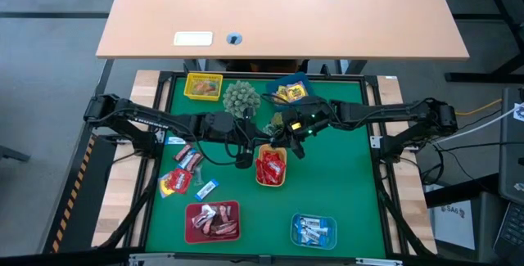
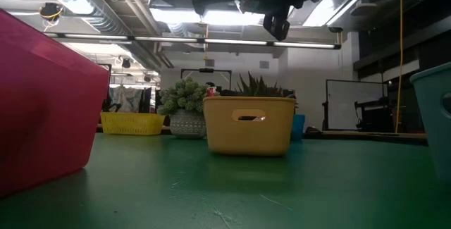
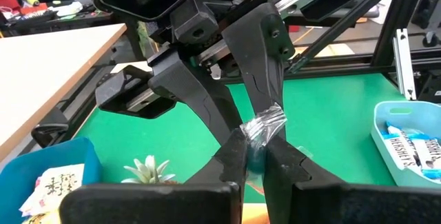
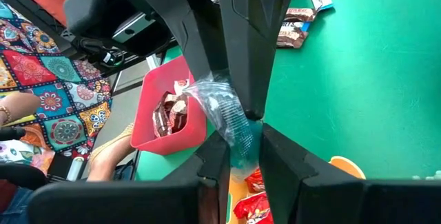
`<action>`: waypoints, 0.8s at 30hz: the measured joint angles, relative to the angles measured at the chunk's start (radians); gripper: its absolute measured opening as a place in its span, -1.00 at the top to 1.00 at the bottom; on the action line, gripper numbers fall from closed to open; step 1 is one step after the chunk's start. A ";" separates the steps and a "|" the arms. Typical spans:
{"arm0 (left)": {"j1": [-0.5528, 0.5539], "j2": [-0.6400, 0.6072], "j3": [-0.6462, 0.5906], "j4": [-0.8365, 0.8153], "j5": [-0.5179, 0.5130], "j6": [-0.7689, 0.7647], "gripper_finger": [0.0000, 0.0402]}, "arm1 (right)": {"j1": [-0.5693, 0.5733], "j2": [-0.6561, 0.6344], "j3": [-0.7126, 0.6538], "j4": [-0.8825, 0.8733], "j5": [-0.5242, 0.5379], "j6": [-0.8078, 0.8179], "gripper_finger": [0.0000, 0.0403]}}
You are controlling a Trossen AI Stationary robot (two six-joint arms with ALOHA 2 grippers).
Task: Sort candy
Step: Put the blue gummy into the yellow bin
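A small candy in a clear crinkled wrapper point(image 3: 267, 122) with a pale blue-green middle hangs in the air between my two grippers, above the orange tray point(image 1: 271, 185) of red candy. My left gripper point(image 3: 256, 156) is shut on one end of it. My right gripper point(image 4: 242, 148), which faces the left one, is shut on the other end. Loose candy point(image 1: 187, 160) lies on the green mat at the left, some red-yellow point(image 1: 175, 182) and some blue-white point(image 1: 207, 189). My left gripper pinches the end of the candy nearest it point(image 3: 256, 141) between its two fingers, coming nearly level from the table's left side. The candy is lifted clear of the table. My right gripper pinches the opposite end of the wrapper point(image 4: 234, 131) between its two fingers, slanting slightly down from the table's right side. The clear wrapper sticks out between the two pairs of fingertips.
A red tray point(image 1: 189, 221) of brown-pink candy and a light blue tray point(image 1: 295, 230) of blue-white candy stand near the front edge. A yellow tray point(image 1: 203, 96), a spiky green plant ball point(image 1: 241, 98) and a blue tray point(image 1: 288, 79) stand at the back.
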 joint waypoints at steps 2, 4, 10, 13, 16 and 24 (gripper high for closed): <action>0.000 0.000 0.000 0.000 0.000 0.000 0.91 | 0.000 0.000 0.000 0.000 -0.001 0.000 0.66; 0.000 0.000 0.000 0.000 -0.001 0.000 0.91 | 0.000 0.000 0.000 0.000 -0.001 0.003 0.65; 0.000 0.000 0.000 0.000 -0.003 -0.001 0.91 | 0.000 0.000 0.000 -0.004 0.021 0.032 0.41; 0.000 0.000 0.000 0.000 -0.003 -0.001 0.91 | 0.000 0.000 0.000 -0.005 0.026 0.049 0.21; 0.001 0.000 0.000 0.000 -0.003 -0.001 0.91 | 0.000 0.000 0.000 -0.005 0.026 0.054 0.05; 0.028 -0.026 0.000 -0.024 -0.002 -0.031 0.91 | -0.055 -0.043 0.000 -0.045 -0.173 0.018 -0.10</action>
